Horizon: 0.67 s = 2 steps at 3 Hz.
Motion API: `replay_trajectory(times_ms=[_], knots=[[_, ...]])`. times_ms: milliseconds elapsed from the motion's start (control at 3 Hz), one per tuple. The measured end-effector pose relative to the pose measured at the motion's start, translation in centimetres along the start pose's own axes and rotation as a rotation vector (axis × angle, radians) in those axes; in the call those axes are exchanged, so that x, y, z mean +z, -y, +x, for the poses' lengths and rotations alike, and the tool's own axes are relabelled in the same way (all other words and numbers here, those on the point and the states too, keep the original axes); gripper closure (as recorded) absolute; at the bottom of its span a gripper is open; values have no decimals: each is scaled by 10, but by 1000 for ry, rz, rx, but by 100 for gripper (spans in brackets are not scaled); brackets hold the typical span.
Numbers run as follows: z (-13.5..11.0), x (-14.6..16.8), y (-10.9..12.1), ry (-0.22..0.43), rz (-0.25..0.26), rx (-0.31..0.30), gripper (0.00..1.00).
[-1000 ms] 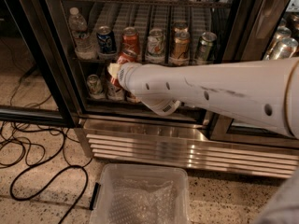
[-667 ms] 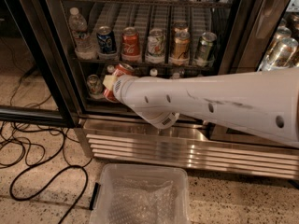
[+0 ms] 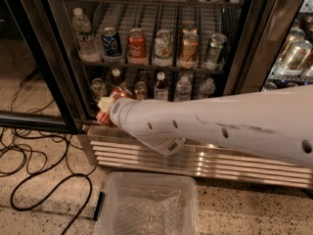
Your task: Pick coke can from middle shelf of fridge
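Observation:
My gripper (image 3: 108, 106) is at the left end of my white arm (image 3: 215, 124), low in front of the fridge (image 3: 234, 163), at the left end of the bottom rack. It is shut on a red coke can (image 3: 103, 117), held tilted, mostly hidden by the gripper. The middle shelf (image 3: 166, 66) holds a row of cans. Among them are a blue Pepsi can (image 3: 111, 42), another red Coca-Cola can (image 3: 137, 46) and a gold-orange can (image 3: 190, 47). The gripper is below and left of that row.
The lower rack holds several small bottles (image 3: 161, 86). A water bottle (image 3: 83, 33) stands at the shelf's left end. The dark open door frame (image 3: 41, 58) is at left. A clear plastic bin (image 3: 146, 204) sits on the floor below the arm. Black cables (image 3: 29, 151) lie at left.
The gripper, with the red can in it, has moved down and away from the middle shelf, to the level of the bottom rack. The arm now crosses lower in the view.

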State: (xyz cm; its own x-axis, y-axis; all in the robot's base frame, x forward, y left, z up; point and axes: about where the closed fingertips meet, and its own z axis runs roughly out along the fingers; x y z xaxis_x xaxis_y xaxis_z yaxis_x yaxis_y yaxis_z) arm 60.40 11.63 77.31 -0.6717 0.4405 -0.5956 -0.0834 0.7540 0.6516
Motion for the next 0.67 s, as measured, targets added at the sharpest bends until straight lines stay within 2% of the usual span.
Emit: replay_trajectory(times_ms=[667], knots=[[51,-18,-3,-85,6,106,100]])
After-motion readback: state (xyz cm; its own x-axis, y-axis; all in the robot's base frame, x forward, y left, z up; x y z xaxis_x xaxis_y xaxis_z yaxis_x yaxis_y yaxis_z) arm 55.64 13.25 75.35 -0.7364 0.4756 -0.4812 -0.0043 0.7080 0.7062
